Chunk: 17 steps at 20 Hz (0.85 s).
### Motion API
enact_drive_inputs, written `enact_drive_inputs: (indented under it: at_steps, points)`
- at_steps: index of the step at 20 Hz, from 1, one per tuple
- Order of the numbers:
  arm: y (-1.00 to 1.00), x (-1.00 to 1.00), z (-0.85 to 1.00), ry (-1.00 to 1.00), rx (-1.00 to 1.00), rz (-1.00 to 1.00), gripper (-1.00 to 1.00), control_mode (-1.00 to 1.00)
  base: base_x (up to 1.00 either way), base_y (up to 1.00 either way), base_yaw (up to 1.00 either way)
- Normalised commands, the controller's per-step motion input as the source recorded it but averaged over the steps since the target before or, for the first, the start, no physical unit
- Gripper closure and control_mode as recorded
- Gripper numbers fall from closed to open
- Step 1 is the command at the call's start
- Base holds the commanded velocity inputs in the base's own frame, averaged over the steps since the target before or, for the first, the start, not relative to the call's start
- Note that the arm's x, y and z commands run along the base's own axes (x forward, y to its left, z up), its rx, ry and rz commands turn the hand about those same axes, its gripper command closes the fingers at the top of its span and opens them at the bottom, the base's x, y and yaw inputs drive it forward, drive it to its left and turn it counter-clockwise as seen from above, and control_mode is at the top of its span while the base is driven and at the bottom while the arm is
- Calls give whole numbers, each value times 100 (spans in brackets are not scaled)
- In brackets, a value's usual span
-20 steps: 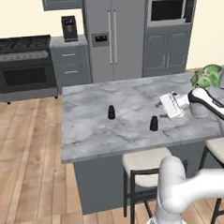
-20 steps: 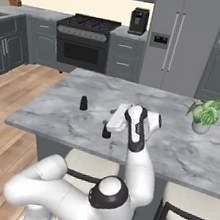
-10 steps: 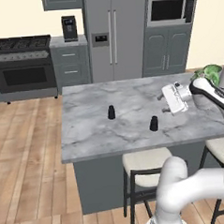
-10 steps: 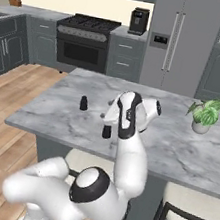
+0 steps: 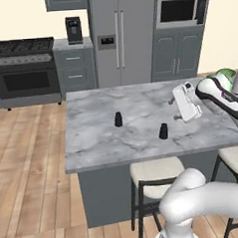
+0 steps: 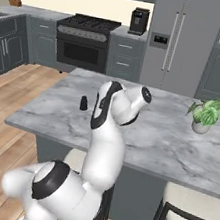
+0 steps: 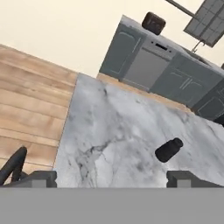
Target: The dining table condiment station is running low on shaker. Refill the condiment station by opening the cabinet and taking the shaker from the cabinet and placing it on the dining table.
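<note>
Two small black shakers stand upright on the marble dining table [image 5: 97, 142]: one shaker [image 5: 118, 119] toward the left, the other shaker [image 5: 163, 131] nearer the front edge. My gripper [image 5: 175, 110] hovers open and empty above the table, just right of the nearer one. In the hand view a shaker [image 7: 169, 149] lies ahead of my gripper [image 7: 111, 181], well beyond its spread fingertips [image 7: 41, 178]. The right base view shows one shaker [image 6: 84, 102] left of my arm. A dark grey wall cabinet [image 5: 66, 0] is cut off at the top edge; I cannot tell whether it is open.
A potted plant [image 6: 206, 114] stands on the table's right end. Stools [image 5: 154, 173] are tucked under the near side. Stove [image 5: 26, 72], coffee machine [image 5: 73, 30] and fridge [image 5: 118, 36] line the back wall. Wood floor lies left of the table.
My hand has lifted slightly above the table and turned, with the arm swinging round. Both shakers stand where they were.
</note>
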Motion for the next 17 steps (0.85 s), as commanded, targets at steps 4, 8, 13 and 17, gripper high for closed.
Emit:
enact_drive_inputs:
  at_steps: [4, 8, 13, 17]
  points:
    - [14, -68, 20, -19, -25, -13, -100, -100, 0, 0, 0]
    - [14, -75, 30, -21, -24, -14, -100, -100, 0, 0, 0]
    - [15, -78, 32, -21, -24, -14, -100, -100, 0, 0, 0]
    - [16, -79, 36, -21, -24, -14, -100, -100, 0, 0, 0]
